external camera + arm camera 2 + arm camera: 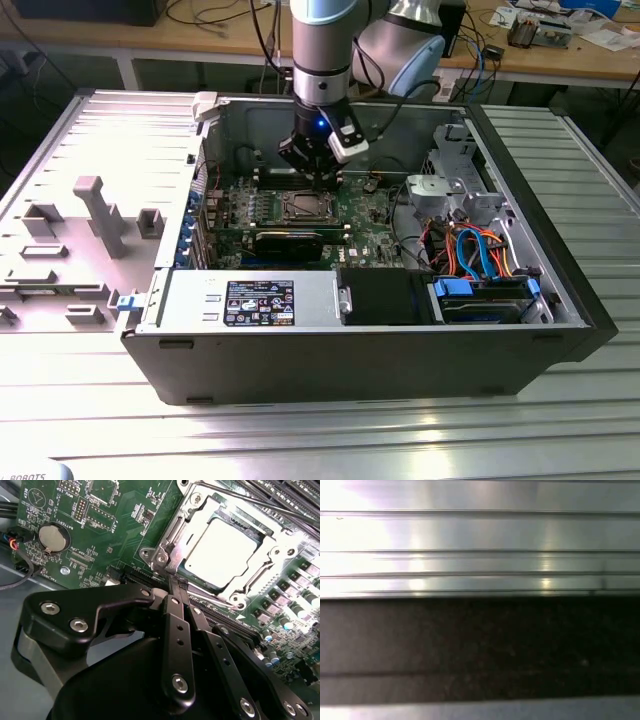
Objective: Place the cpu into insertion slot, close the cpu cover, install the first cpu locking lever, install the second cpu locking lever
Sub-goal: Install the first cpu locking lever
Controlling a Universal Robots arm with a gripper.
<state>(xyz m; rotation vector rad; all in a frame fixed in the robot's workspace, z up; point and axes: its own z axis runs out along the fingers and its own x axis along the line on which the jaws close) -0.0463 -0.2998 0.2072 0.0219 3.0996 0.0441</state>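
Second wrist view: the tool [176, 587], fingers clenched together, presses at the corner of the cpu cover [172, 540] closed over the cpu [220, 552] in the insertion slot [280, 555]; a sideways slip could scrape the green board.

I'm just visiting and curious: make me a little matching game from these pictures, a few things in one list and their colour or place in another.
Things:
1. square silver-grey cpu
2. round coin battery
3. black gripper
4. flat orange and blue cables

Descriptions:
A. on the green board, away from the socket
B. at the socket's corner
C. inside the metal cover frame
D. toward the exterior view's right of the case

Pairs: 1-C, 2-A, 3-B, 4-D
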